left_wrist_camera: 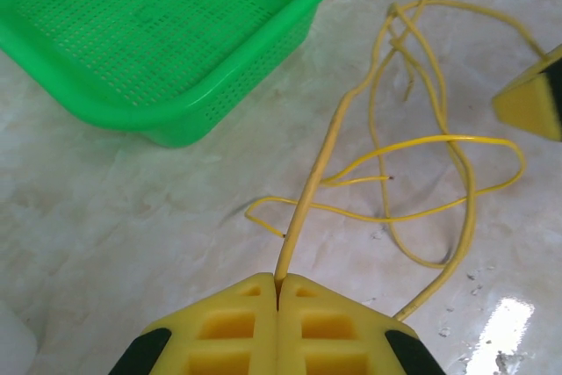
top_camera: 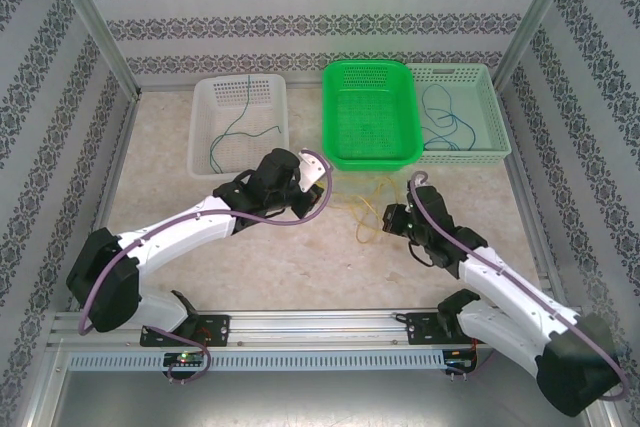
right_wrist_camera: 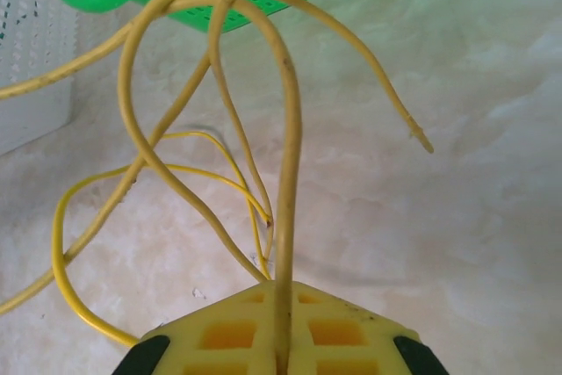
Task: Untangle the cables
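Several yellow cables (top_camera: pixel 368 209) lie tangled on the table in front of the green basket (top_camera: pixel 370 162). My left gripper (top_camera: pixel 322 185) is at the tangle's left side, shut (left_wrist_camera: pixel 278 284) on one yellow cable (left_wrist_camera: pixel 312 191) that runs up out of its fingertips. On the right side, my right gripper (top_camera: pixel 396 217) is shut (right_wrist_camera: pixel 283 294) on another yellow cable (right_wrist_camera: pixel 288 173) rising from between its pads. Loose loops (left_wrist_camera: pixel 439 208) sag between the two grippers. A green cable (top_camera: pixel 235 127) lies in the white basket (top_camera: pixel 197 132). A blue cable (top_camera: pixel 445 122) lies in the pale green basket (top_camera: pixel 500 117).
The three baskets stand in a row along the back of the table. The green basket's near rim (left_wrist_camera: pixel 132 116) is close to the left gripper. Patterned walls and metal posts enclose the table. One yellow finger of the right gripper (left_wrist_camera: pixel 531 98) shows in the left wrist view.
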### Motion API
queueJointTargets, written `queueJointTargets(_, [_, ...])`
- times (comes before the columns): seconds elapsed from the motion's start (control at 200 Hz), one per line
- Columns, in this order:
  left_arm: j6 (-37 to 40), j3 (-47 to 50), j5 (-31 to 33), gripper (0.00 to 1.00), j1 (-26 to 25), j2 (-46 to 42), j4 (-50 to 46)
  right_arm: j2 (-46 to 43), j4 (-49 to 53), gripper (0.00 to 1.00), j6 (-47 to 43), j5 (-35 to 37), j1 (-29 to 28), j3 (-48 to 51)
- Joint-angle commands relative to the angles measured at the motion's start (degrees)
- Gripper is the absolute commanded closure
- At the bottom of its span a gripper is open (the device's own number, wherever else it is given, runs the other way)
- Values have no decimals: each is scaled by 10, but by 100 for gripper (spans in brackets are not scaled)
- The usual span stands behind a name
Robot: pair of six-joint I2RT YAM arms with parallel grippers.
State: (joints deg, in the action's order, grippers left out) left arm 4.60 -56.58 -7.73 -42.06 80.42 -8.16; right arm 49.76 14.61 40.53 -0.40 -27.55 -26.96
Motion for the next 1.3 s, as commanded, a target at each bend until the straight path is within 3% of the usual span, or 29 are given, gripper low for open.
queueJointTargets(0.0, [29,7,36,95,-7,-19,-26,-25,89,97,-78,16,-7,-24])
queueJointTargets(0.315, [75,-4,103,93,-7,-23,-54,78,228,100,-214,-47,-38,-111])
queueJointTargets(0.485, [112,-15,146,93,-7,-19,-96,150,257,100,-263,0,-87,-186])
queueJointTargets(0.724, [107,9,144,93,-7,-47,-86,276,295,100,-328,44,-135,-272])
queueJointTargets(0.939, [111,22,154,93,-7,-58,-89,288,324,99,-356,96,-136,-298])
queueJointTargets(0.989, [110,24,153,93,-7,-59,-86,275,322,92,-352,103,-128,-296])
queueJointTargets(1.029, [109,24,150,93,-7,-58,-84,262,318,75,-342,116,-123,-289])
queueJointTargets(1.089, [106,24,142,93,-7,-57,-81,238,310,59,-323,140,-113,-281])
queueJointTargets(1.094, [106,24,141,93,-7,-57,-81,235,310,51,-320,144,-111,-280])
queueJointTargets(1.119, [105,24,139,93,-7,-58,-79,225,306,42,-309,152,-107,-276])
queueJointTargets(1.294, [89,21,105,93,-7,-54,-65,137,244,36,-249,133,-85,-246])
